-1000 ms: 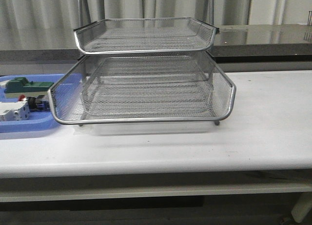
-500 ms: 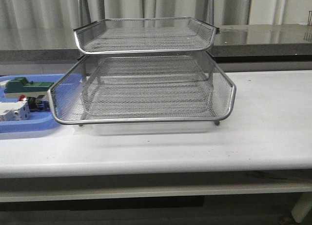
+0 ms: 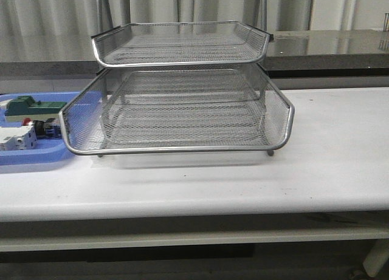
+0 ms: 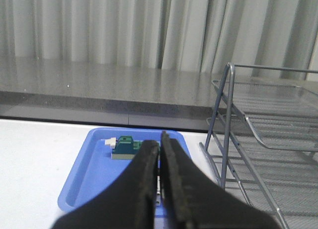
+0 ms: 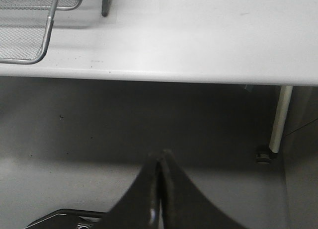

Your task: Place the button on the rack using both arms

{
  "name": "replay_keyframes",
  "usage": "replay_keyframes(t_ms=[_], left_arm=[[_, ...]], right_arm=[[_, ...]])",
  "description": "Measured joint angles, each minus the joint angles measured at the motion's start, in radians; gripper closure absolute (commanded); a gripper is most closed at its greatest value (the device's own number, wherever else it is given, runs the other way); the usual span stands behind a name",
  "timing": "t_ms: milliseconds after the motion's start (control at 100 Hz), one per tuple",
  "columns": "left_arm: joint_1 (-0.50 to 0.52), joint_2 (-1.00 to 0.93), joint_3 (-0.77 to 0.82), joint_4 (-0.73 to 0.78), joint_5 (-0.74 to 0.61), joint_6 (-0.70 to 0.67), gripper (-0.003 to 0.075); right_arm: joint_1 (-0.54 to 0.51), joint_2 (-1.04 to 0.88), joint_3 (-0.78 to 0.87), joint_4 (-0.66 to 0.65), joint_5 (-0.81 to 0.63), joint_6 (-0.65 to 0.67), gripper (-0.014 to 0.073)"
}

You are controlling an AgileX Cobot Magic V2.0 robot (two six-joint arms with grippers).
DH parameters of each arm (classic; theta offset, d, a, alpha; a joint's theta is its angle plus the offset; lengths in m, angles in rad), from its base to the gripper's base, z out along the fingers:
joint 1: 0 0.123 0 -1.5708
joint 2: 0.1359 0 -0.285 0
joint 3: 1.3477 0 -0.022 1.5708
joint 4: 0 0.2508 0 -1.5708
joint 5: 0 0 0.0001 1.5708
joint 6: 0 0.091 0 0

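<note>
Button (image 3: 37, 127) lies in blue tray (image 3: 36, 158) at bench's left edge, beside the rack (image 3: 182, 92). Likely light, rigid, cap slick; grip the black body. Left hand (image 4: 160, 154) closed, empty, aimed at tray. Right hand (image 5: 159, 162) closed, empty, above and beyond the bench's front edge.

No text, label, brand, number or sign can be read in any view. The small parts in the blue tray (image 3: 36, 158), left of the rack (image 3: 182, 110), are too blurred to show any markings.
</note>
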Motion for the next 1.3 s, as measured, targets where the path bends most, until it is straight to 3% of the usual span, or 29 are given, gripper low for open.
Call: replay_keyframes(t_ms=[170, 430, 670, 960, 1080, 1210, 1300], left_arm=[[0.000, 0.188, -0.201, 0.003, 0.216, 0.000, 0.0716], [0.000, 0.539, -0.482, 0.029, 0.438, 0.020, 0.0716], [0.000, 0.831, -0.660, 0.029, 0.486, 0.087, 0.0716], [0.000, 1.037, -0.731, 0.029, 0.488, 0.162, 0.0705], [0.000, 1.058, -0.730, 0.029, 0.488, 0.164, 0.0598], [0.000, 1.060, -0.730, 0.029, 0.488, 0.164, 0.0355], [0.000, 1.060, -0.730, 0.029, 0.488, 0.164, 0.0226]], right_arm=[[0.000, 0.000, 0.000, 0.000, 0.002, 0.000, 0.0662], [0.000, 0.000, 0.000, 0.000, 0.002, 0.000, 0.0662], [0.000, 0.000, 0.000, 0.000, 0.002, 0.000, 0.0662], [0.000, 0.000, 0.000, 0.000, 0.002, 0.000, 0.0662], [0.000, 0.000, 0.000, 0.000, 0.002, 0.000, 0.0662], [0.000, 0.000, 0.000, 0.000, 0.002, 0.000, 0.0662], [0.000, 0.000, 0.000, 0.000, 0.002, 0.000, 0.0662]])
